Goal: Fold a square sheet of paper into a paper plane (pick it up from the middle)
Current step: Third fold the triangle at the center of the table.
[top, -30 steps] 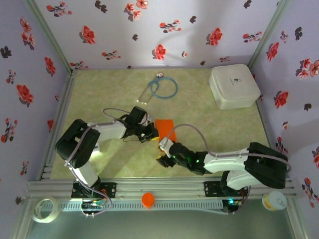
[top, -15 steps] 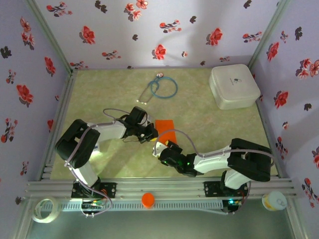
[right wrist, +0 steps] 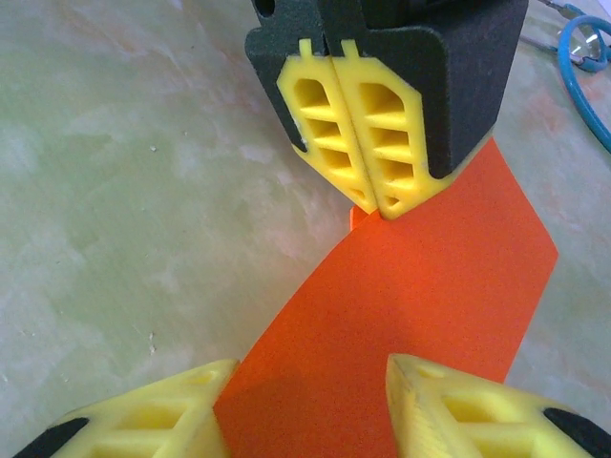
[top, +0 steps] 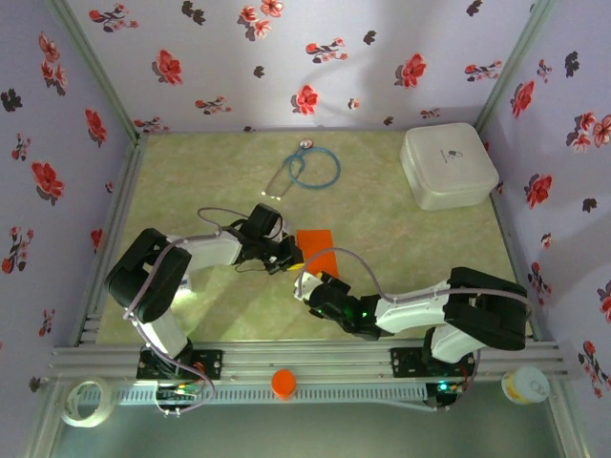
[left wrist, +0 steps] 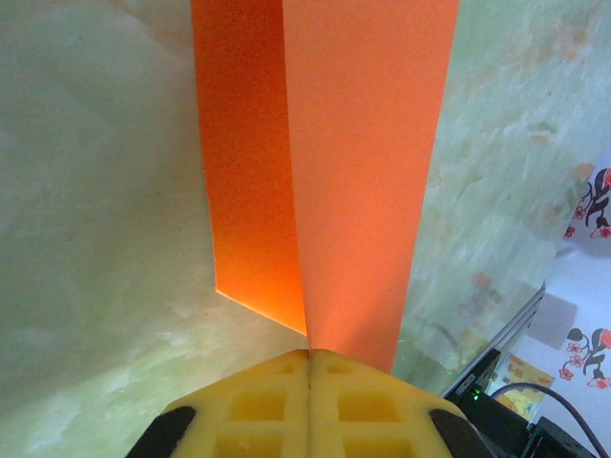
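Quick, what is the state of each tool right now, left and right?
Left tool: closed, holding the paper by its edge.
Right tool: open, with the paper lying between its fingers.

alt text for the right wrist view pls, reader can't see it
The left gripper, its yellow fingers shut, pinches the far end of an orange paper sheet above the green marbled table. The right gripper hovers open at the bottom of the view, one finger either side of the sheet. A blue stethoscope tube curves in at top right.
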Controlling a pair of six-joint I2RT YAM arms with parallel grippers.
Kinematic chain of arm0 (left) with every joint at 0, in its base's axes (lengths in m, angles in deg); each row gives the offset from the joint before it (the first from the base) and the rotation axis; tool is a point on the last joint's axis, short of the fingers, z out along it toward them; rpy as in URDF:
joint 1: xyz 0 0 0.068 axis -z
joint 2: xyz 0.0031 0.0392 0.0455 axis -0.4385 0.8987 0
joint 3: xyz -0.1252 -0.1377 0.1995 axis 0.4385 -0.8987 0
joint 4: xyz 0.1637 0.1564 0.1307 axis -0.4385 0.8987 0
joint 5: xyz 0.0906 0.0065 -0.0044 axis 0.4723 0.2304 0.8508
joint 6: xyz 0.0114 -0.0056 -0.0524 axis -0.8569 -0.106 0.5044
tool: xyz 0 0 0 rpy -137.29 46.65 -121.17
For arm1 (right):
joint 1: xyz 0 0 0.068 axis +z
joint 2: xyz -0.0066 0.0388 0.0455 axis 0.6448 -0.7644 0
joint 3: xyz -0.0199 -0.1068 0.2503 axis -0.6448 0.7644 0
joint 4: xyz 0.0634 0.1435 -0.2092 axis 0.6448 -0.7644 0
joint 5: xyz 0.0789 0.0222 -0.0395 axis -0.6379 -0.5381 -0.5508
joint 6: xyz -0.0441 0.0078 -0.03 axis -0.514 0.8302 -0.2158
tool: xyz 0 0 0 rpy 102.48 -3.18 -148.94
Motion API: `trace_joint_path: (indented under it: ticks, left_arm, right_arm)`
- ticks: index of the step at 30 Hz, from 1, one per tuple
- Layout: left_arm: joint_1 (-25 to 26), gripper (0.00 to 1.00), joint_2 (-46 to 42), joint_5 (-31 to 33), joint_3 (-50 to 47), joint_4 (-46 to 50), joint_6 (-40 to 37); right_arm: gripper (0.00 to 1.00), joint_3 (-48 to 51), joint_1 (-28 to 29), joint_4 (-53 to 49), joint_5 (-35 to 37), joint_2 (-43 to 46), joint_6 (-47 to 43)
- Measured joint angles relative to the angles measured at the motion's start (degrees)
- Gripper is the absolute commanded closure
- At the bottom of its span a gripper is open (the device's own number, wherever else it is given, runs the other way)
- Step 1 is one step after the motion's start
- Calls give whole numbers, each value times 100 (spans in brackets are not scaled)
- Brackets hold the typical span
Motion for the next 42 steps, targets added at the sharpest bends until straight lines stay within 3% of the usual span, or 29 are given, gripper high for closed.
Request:
trace_joint_path:
  ticks: [10, 17, 23, 25, 29, 31, 34, 42]
  left_arm:
    - [0, 97, 0, 0, 0, 0, 0]
    - [0, 97, 0, 0, 0, 2, 0]
    - [0, 95, 0, 0, 0, 2, 0]
    - [0, 91, 0, 0, 0, 4, -2]
    - [-28, 68, -42, 42, 2, 116, -63]
    - [-90, 60, -179, 153, 2, 225, -120]
    - [-238, 56, -551, 348, -48, 293, -133]
    - [-461, 57, -1672, 918, -568, -24, -236]
  right_arm:
    - [74, 22, 0, 4, -13, 13, 127]
    - [79, 22, 0, 4, -37, 76, 144]
    - [92, 22, -2, 2, -122, 76, 205]
    - [96, 22, -2, 2, -144, 76, 256]
    - [99, 22, -2, -2, -258, 76, 363]
    - [99, 20, -44, -24, -437, 81, 501]
    - [99, 20, -256, -94, -909, 125, 839]
    - [99, -186, -1191, -168, -2522, 214, 2109]
